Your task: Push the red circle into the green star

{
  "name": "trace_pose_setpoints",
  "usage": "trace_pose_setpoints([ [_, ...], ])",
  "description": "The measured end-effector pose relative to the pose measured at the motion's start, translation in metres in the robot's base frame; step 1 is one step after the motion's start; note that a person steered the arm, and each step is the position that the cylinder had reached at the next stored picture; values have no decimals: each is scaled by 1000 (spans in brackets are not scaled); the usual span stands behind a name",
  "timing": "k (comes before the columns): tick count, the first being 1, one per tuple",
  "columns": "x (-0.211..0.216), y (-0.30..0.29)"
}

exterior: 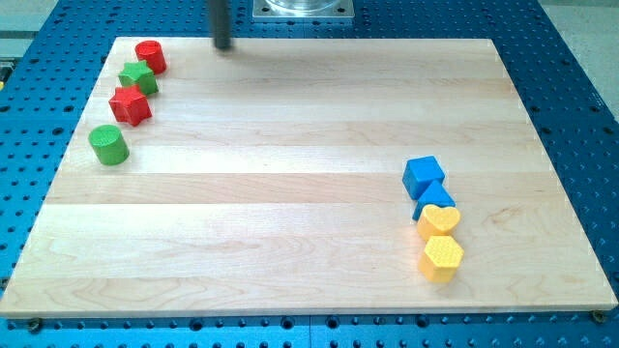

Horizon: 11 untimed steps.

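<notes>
Red circle (151, 56) touching green star (139, 76); my tip (223, 45) well right, grasping nothing.

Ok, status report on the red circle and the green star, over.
My tip at the view's top, right of the red circle, apart from it. Red circle touching the green star. Nothing between tip and circle.
</notes>
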State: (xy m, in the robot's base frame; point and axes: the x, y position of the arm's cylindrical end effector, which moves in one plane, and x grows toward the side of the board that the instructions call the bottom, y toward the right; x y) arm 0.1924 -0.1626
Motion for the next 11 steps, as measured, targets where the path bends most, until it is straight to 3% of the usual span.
trace_pose_setpoints([
  [2,-1,-114],
  [3,-1,-122],
  [7,7,-118],
  [10,2,-75],
  [11,31,-75],
])
